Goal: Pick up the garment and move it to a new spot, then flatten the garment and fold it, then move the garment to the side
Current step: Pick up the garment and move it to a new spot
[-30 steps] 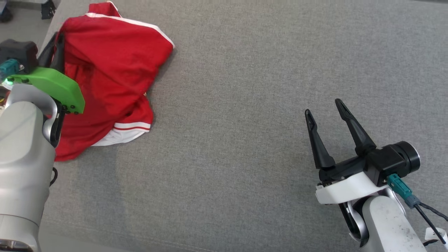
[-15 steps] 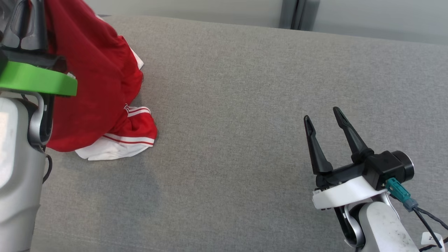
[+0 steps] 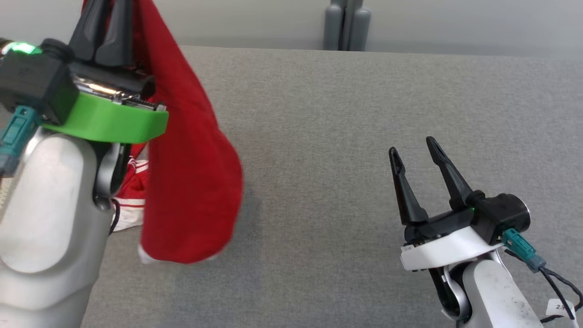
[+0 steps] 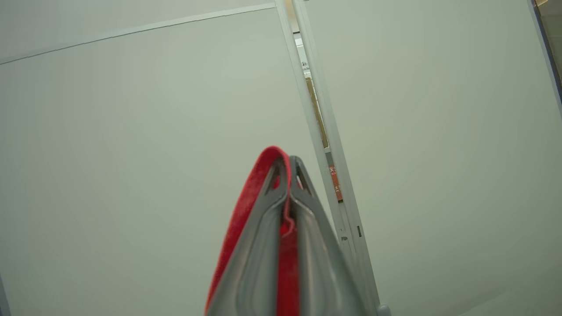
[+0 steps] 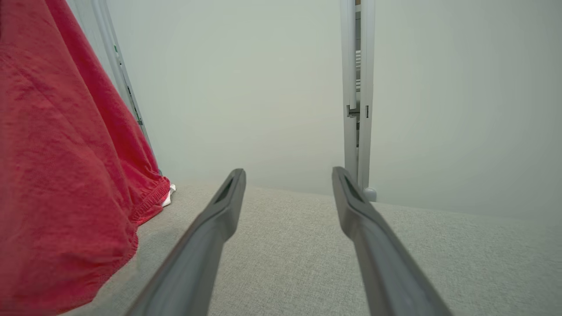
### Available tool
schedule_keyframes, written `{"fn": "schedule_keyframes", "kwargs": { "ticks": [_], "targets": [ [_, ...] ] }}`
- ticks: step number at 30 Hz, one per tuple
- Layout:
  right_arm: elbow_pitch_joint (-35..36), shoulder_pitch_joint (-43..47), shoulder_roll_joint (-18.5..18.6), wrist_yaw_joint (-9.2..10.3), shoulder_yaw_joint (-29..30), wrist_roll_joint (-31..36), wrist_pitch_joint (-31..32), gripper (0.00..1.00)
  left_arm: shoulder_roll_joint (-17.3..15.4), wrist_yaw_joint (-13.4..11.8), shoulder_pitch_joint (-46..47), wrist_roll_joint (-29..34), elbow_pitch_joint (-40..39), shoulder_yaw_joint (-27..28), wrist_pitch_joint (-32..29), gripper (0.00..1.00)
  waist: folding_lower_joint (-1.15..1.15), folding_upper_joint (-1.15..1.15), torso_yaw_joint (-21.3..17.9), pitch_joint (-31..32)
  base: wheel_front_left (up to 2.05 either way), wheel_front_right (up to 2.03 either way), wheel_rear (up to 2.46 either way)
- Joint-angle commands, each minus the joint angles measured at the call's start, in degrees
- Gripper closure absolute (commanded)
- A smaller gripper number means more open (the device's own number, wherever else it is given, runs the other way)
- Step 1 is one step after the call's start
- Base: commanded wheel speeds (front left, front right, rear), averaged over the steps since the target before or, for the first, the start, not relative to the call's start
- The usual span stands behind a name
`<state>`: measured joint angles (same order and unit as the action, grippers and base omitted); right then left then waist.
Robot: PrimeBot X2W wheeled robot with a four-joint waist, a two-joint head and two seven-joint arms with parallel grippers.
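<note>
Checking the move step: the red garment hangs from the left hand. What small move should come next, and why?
Probably carry the garment rightward, out over the bare grey surface. The left hand is shut on a fold of it, it hangs bunched at the left side, and the right hand stands open, apart from it.

The right gripper (image 5: 288,172), fingers spread wide, points over the grey fabric surface (image 5: 298,259) toward a pale wall (image 5: 246,87), the red garment (image 5: 66,175) (white trim at its hem) hanging at left.

Robot test lab, grey fabric worktop (image 3: 346,136), pale partition panels (image 5: 246,87), metal post (image 3: 346,25)
</note>
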<state>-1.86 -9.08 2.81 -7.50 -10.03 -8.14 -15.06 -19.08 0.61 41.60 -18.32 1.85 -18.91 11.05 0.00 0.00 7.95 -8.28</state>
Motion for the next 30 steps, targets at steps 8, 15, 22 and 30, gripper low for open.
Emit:
{"fn": "schedule_keyframes", "kwargs": {
  "ticks": [8,15,22,30],
  "targets": [
    [1.18,-2.56,0.14,0.02,-0.62,-2.52,-0.18,0.0,3.35,-0.85,4.19,2.28,2.27,-3.98,-1.84,1.0,0.0,0.0,-12.03,-4.23,0.0,0.0,0.0],
    [1.98,-4.08,0.1,0.02,-0.23,-4.57,-0.19,0.0,7.38,-2.4,7.68,4.13,8.98,-6.92,-0.98,1.0,0.0,0.0,-20.99,-7.44,0.0,0.0,0.0],
    [2.37,-4.63,0.07,0.02,-0.62,-6.53,-0.19,0.0,14.0,-2.88,9.97,4.66,18.93,-11.94,1.38,1.0,0.0,0.0,-27.05,-9.72,0.0,0.0,0.0],
    [2.3,-4.08,0.07,0.02,-0.99,-7.13,-0.19,0.0,16.05,-0.13,8.39,-1.76,24.97,-24.32,2.71,0.0,0.0,0.0,-27.95,-9.42,0.0,0.0,0.0]
  ]
}}
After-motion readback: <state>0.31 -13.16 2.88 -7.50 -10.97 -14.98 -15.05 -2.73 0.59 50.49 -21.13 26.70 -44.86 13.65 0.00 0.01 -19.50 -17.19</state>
